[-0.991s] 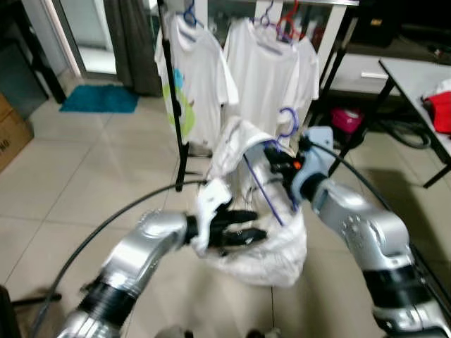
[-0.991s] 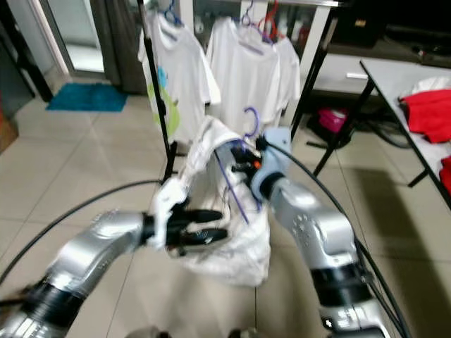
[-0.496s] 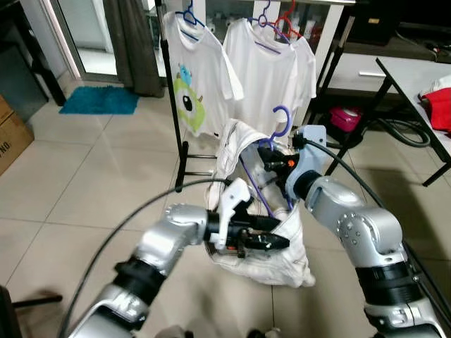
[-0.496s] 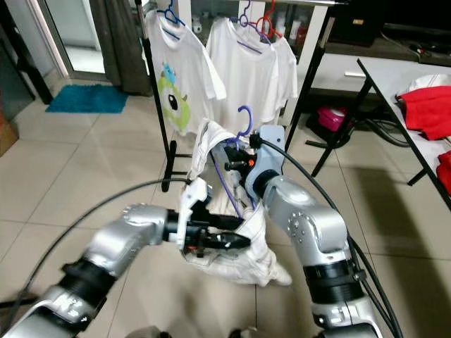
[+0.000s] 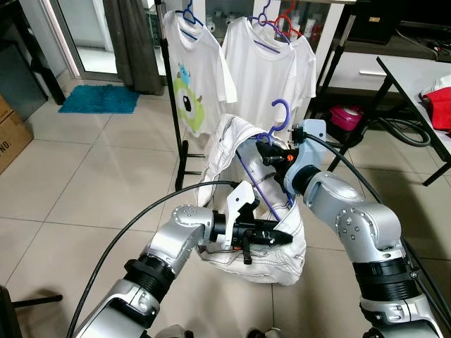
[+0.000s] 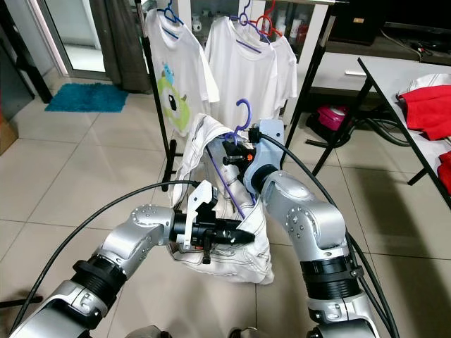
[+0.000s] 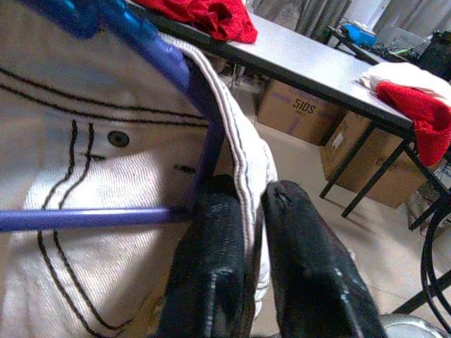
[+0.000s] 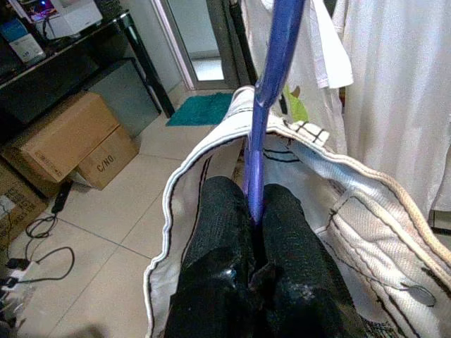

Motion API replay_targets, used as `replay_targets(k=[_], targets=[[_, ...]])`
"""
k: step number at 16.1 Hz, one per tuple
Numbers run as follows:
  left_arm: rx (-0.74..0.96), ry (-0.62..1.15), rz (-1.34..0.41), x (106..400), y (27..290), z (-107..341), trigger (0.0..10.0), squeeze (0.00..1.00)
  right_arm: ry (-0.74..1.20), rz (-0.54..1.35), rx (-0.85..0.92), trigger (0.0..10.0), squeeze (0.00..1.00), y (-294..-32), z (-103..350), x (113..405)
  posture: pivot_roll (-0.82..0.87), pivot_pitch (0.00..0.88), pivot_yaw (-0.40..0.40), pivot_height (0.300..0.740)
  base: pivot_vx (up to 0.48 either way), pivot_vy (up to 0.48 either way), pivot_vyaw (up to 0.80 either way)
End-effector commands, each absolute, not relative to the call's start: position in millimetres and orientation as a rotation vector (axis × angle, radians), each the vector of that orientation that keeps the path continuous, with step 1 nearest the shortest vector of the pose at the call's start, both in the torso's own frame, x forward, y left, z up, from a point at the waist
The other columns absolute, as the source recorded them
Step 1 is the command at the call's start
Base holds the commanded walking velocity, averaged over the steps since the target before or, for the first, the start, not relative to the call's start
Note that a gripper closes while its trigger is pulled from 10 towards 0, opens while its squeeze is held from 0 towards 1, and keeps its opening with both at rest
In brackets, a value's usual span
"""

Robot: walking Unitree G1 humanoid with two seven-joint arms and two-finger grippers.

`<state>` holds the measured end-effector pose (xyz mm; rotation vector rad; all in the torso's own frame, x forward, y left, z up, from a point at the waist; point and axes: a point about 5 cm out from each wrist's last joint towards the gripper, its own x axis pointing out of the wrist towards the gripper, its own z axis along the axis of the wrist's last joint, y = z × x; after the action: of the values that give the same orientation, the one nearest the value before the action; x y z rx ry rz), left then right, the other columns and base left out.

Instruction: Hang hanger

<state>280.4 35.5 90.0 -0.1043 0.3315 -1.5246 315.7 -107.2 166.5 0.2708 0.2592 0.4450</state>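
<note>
A purple hanger [image 5: 271,137] carries a white garment with black stitching [image 5: 243,193], held up in front of me above the tiled floor. My right gripper [image 5: 266,153] is shut on the hanger's neck just under the hook; the right wrist view has its fingers [image 8: 218,243] clamped on the purple stem. My left gripper [image 5: 278,238] is lower down, shut on the garment's edge near the hanger's bottom bar [image 7: 91,218]. Behind stands a black clothes rack [image 5: 173,105] with white T-shirts [image 5: 264,74] on hangers.
A grey table [image 5: 416,77] with red cloth [image 5: 440,105] stands at the right. A pink object [image 5: 347,118] and cables lie under it. A blue mat [image 5: 99,98] lies by the door at the back left, a cardboard box [image 5: 10,137] at the far left.
The camera has steadied. My right gripper kept holding the hanger in place. My left gripper slid further right along the garment's lower part.
</note>
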Motion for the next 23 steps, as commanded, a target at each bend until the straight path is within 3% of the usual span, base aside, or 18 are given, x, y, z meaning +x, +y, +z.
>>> replay_targets(k=[1,2,3,4,14,16,19,23], targets=[[-0.093,0.296,-1.544,282.8,32.9,97.4,0.0,0.00,0.170,0.482,0.274,6.7,0.00,-104.4,190.3,317.7,-0.09,0.032,-0.025,0.740,0.000,0.000,0.00],[-0.096,0.293,-1.544,282.6,33.3,97.4,0.0,0.00,0.171,0.482,0.274,5.0,0.00,-104.4,190.1,317.7,-0.09,0.033,-0.027,0.740,0.000,0.000,0.00],[-0.102,0.285,-1.543,282.4,34.4,96.9,0.0,0.00,0.173,0.483,0.278,1.8,0.00,-104.5,189.4,318.0,-0.09,0.033,-0.027,0.740,0.000,0.000,0.00],[-0.107,0.282,-1.541,282.5,34.7,96.8,0.0,0.00,0.174,0.483,0.280,0.0,0.00,-104.5,189.0,318.1,-0.08,0.032,-0.031,0.740,0.000,0.000,0.00],[-0.145,0.239,-1.546,282.9,34.4,102.1,0.0,0.00,0.179,0.471,0.274,0.0,0.00,-107.5,185.4,318.1,-0.09,0.034,-0.027,0.740,0.000,0.000,0.00],[-0.113,0.209,-1.508,285.7,36.8,103.4,0.0,0.00,0.190,0.444,0.266,0.0,0.00,-110.4,182.3,319.6,-0.09,0.033,-0.026,0.740,0.000,0.000,0.00],[0.137,0.189,-1.361,295.1,48.9,99.9,0.0,0.00,0.207,0.356,0.250,0.0,0.00,-121.9,176.7,324.6,-0.09,0.033,-0.026,0.740,0.000,0.000,0.00],[0.129,0.047,-1.280,299.1,58.7,127.0,0.0,0.00,0.226,0.353,0.177,0.0,0.00,-124.9,170.9,323.6,-0.09,0.032,-0.025,0.740,0.000,0.000,0.00]])
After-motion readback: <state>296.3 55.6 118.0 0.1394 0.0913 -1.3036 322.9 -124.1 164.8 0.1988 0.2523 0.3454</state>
